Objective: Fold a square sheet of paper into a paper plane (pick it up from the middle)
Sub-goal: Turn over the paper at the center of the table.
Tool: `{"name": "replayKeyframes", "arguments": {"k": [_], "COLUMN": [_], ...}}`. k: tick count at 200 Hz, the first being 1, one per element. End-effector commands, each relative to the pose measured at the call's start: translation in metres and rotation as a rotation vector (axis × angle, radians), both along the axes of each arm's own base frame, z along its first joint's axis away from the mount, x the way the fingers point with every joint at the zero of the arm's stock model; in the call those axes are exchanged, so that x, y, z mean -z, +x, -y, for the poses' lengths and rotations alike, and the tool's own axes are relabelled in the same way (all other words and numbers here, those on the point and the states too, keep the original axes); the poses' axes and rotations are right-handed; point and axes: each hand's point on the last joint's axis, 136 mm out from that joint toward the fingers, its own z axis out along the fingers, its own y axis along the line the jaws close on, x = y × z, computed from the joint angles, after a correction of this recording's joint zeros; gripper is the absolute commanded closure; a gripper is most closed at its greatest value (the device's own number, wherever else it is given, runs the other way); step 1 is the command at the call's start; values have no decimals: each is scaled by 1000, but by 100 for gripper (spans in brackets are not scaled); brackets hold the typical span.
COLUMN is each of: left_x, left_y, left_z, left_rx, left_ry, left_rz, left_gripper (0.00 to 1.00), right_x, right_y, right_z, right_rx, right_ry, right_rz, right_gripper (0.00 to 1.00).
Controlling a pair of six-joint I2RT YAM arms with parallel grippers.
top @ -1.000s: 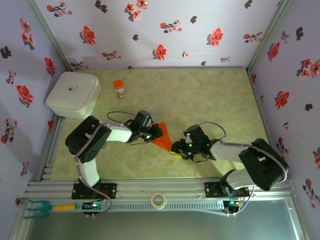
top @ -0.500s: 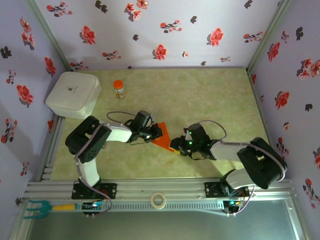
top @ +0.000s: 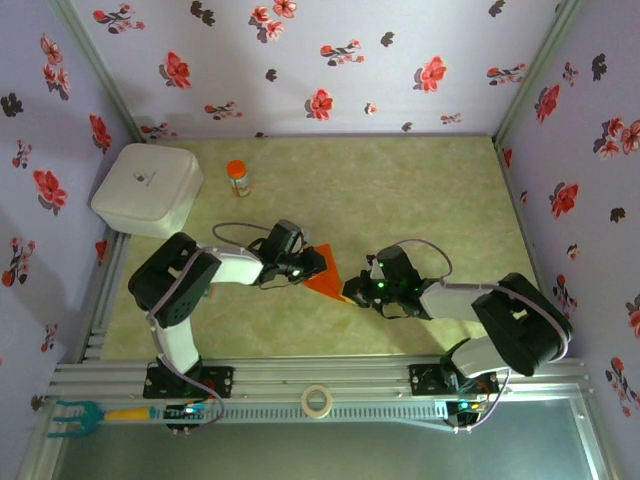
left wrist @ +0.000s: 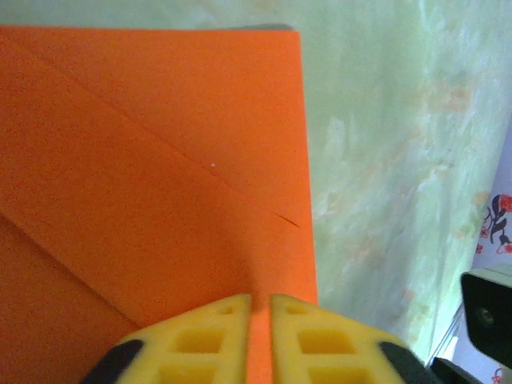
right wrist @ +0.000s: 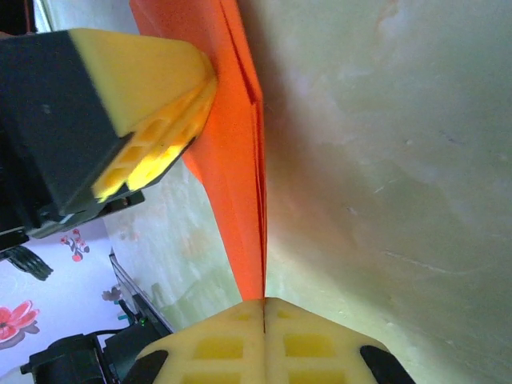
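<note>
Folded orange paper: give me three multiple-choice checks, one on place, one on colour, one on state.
1. Where is the folded orange paper? A) between the left claw and right claw B) on the white box C) beside the tape roll
2. What colour caps the small bottle? A) blue B) orange C) white
3. How is the right claw? A) wide open B) shut on the paper's tip C) lifted off the paper
Answers: A, the top view shows it between them; B, the cap matches the paper; B, its pads meet on the tip.
</note>
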Motion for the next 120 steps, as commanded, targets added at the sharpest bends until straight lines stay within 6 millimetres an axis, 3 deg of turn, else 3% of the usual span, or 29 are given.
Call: {"name": "replayKeyframes", "arguments": {"k": [1, 21, 59, 91, 120], "left_x": [-38, -60, -89, -101, -109], "left_y": [8, 12, 13, 11, 9], "left_z": [0, -5, -31, -59, -76], "left_rx": [-4, -12, -51, -126, -172], "left_ry": [-33, -12, 102, 157, 175], "left_rz": [73, 141, 275, 358, 405], "left_gripper": [76, 71, 68, 66, 65], "right_x": [-7, -18, -63, -94, -106], "right_y": [0, 1, 15, 26, 36], "right_z": [7, 19, 56, 79, 93], "right_rx": [-20, -50, -83, -102, -82], "right_ry": [-40, -145, -384, -549, -670], "right_rz": [53, 126, 383, 507, 566], "right_gripper": [95, 95, 96, 97, 97]}}
